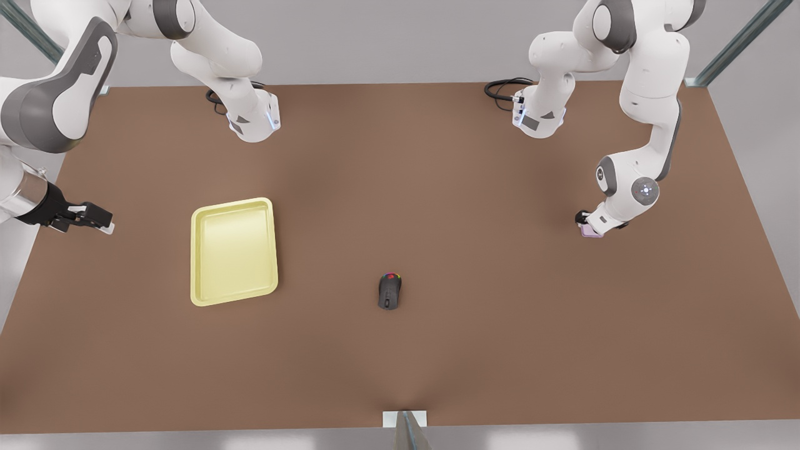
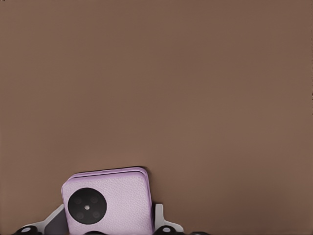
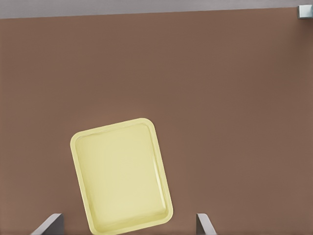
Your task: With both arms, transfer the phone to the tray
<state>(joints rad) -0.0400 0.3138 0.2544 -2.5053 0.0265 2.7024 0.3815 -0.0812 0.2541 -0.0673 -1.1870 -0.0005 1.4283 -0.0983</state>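
The left gripper point(image 1: 590, 226) pinches the pink phone point(image 2: 108, 203) between its fingers over the table. The right gripper point(image 1: 94, 219), fingers spread, hovers near the tray point(image 1: 234, 251).

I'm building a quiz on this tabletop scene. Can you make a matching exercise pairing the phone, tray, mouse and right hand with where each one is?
Things:
1. phone
2. tray
3. mouse
4. right hand

Places:
A. near the table's middle, between tray and phone
B. between the left hand's fingers, at the front view's right
C. flat on the table, toward the front view's left
D. open, just inside the table's edge at the front view's left

Pairs: 1-B, 2-C, 3-A, 4-D
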